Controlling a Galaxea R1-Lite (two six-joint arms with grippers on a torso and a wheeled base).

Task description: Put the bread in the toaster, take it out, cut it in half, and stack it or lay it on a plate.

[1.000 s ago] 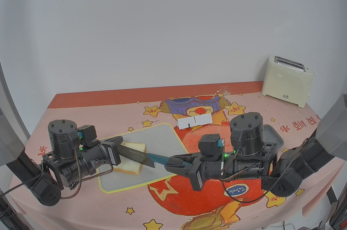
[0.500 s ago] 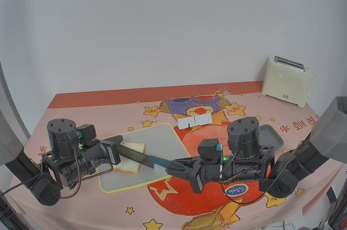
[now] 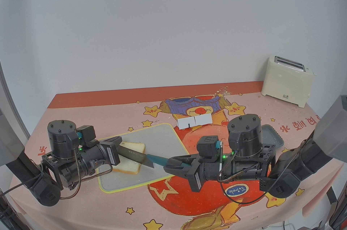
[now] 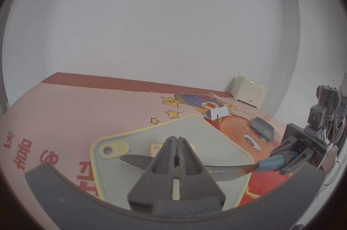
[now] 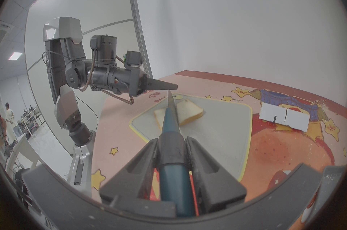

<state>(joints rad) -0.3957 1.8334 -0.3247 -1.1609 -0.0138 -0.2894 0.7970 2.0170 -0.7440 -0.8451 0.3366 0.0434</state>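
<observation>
1. On the grey cutting board (image 3: 164,138), the white bread slice (image 3: 127,167) is left unmoved under the teal-handled knife (image 3: 134,154).
2. That knife is clamped by the right gripper (image 3: 170,165), raised slightly since before.
3. Jaws of the left gripper (image 3: 116,141) are held together.

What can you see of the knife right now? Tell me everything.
The knife has a dark grey, metal-looking blade and a teal handle. The right pincer is shut on the handle and holds the knife roughly level, with the blade pointing toward the robot's left. The blade stands on edge across the middle of the bread slice on the cutting board. The shut left pincer sits just over the blade's tip end. Whether they touch cannot be told.
</observation>
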